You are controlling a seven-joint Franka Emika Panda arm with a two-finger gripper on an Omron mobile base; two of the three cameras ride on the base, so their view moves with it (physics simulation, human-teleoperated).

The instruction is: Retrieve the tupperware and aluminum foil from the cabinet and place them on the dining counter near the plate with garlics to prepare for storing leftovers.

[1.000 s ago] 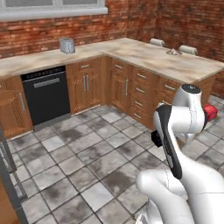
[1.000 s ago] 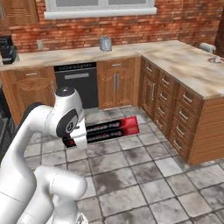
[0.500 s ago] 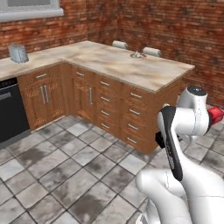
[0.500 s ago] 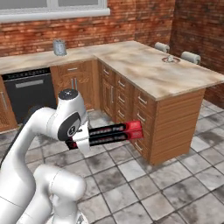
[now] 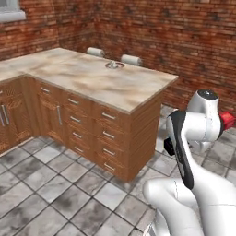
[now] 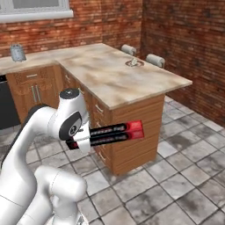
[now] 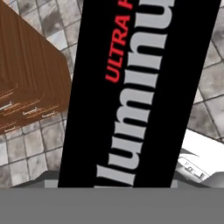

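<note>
Foil box, long and black with a red far end, held level in front of the arm, well above the tiled floor. Clamped near its dark end by the gripper, jaws spread wide around the box's body and mostly hidden behind the wrist in the right base view. Seen from the hand camera as a broad black strip running from near to far, printed with pale grey letters and red "ULTRA", tiles beneath it and a corner of wood drawers to the left. From the left base view, just the red tip poking out to the right of the white arm.

Dining counter, beige marbled stone on a wood base, stretching away ahead, its near right corner just beyond the red end of the box in the right base view, though how far apart cannot be told. Rows of drawers with short silver handles down its left face. Plate with garlics near the far right edge of the slab, small and round, well apart from the box. Two pale stools tucked in along the counter's far edge just beyond the plate, red brick wall behind them. Small grey toaster far left on the back counter under a window sill
</note>
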